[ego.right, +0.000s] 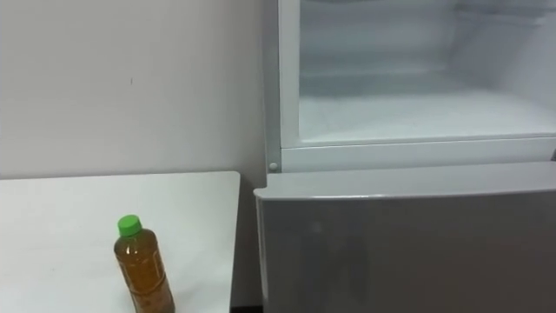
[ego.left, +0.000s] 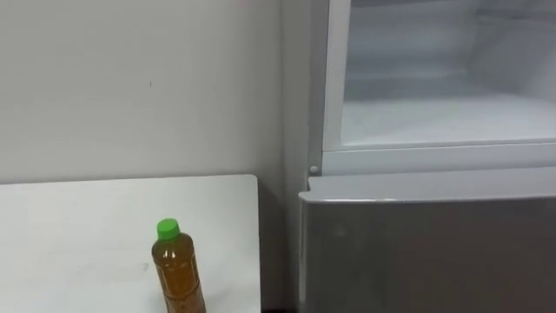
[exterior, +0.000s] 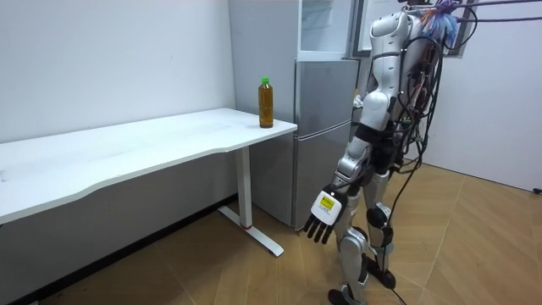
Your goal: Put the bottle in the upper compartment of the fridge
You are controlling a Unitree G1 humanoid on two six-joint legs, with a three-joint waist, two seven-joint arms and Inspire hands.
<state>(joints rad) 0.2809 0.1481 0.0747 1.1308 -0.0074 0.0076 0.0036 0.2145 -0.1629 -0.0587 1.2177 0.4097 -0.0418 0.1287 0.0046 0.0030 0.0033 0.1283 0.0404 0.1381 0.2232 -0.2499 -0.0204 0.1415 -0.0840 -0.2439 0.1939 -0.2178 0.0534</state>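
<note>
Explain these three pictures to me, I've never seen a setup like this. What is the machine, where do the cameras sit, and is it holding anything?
The machine is a humanoid robot that stands on two legs. The room view comes from a camera standing in the room. It shows the robot upright in front of the fridge, beside the end of a white table. The two eye views come from a stereo camera on its head, so they show one scene from almost the same spot. On the table a bottle of brown drink with a green cap stands upright, near the end by the fridge. The fridge's upper compartment is open and its lower door is shut. The bottle is not held: the left hand hangs open at the robot's side, away from it.
</note>
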